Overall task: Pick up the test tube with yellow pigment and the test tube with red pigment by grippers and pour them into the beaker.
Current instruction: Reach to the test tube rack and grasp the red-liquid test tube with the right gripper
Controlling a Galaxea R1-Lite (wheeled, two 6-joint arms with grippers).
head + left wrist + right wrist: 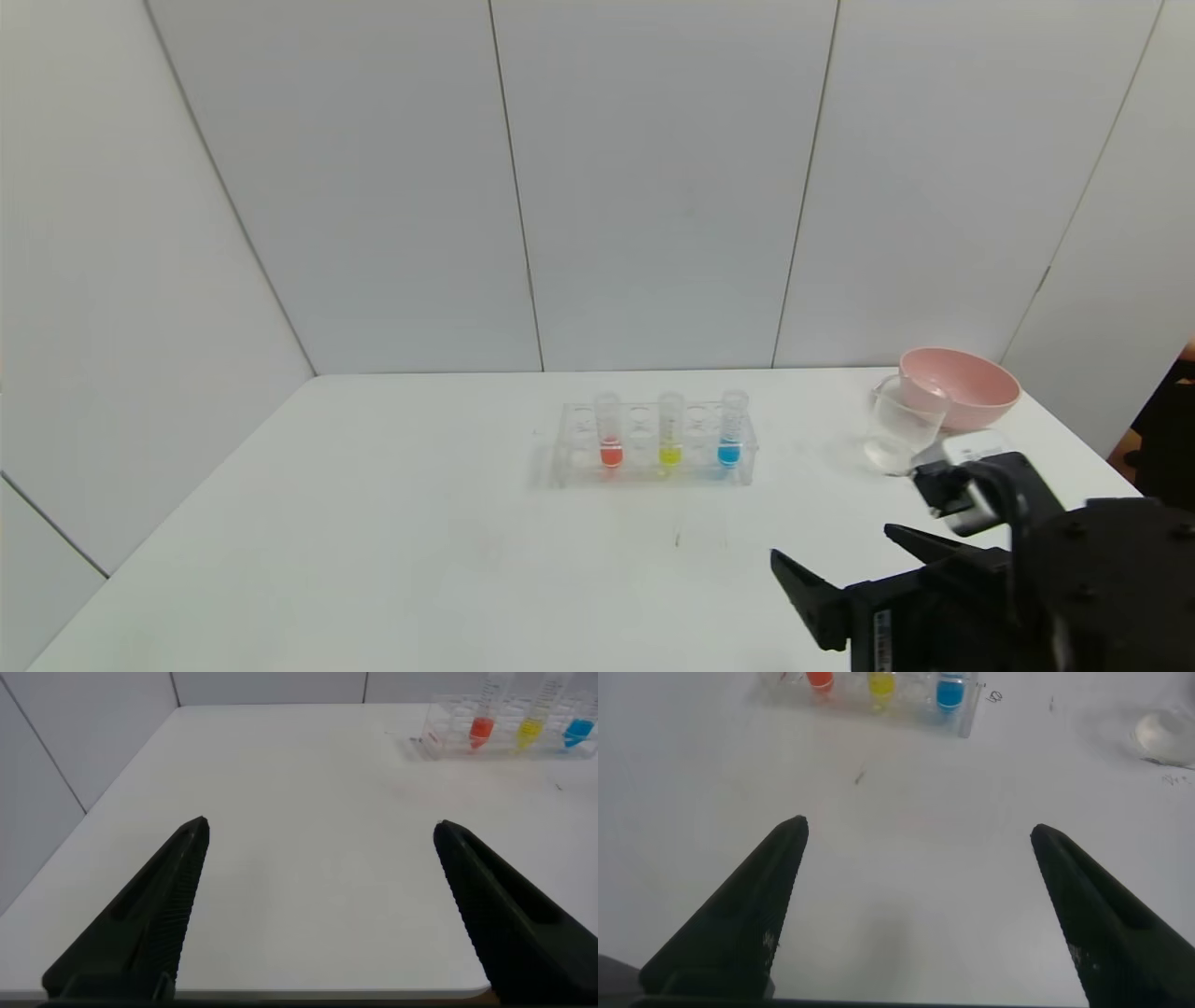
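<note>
The test tube with red pigment (611, 434) and the test tube with yellow pigment (670, 431) stand upright in a clear rack (653, 474) at the table's middle. The clear beaker (901, 425) stands far right, empty. My right gripper (830, 541) is open and empty over the near right of the table, short of the rack; its wrist view (918, 827) shows the red tube (820, 679), the yellow tube (881, 685) and the beaker (1162, 733) ahead. My left gripper (320, 826) is open and empty over the table's near left, out of the head view.
A blue-liquid tube (731, 429) stands in the rack to the right of the yellow one. A pink bowl (966, 385) sits just behind the beaker. The table's near edge (280, 999) lies under the left fingers. White wall panels close the back.
</note>
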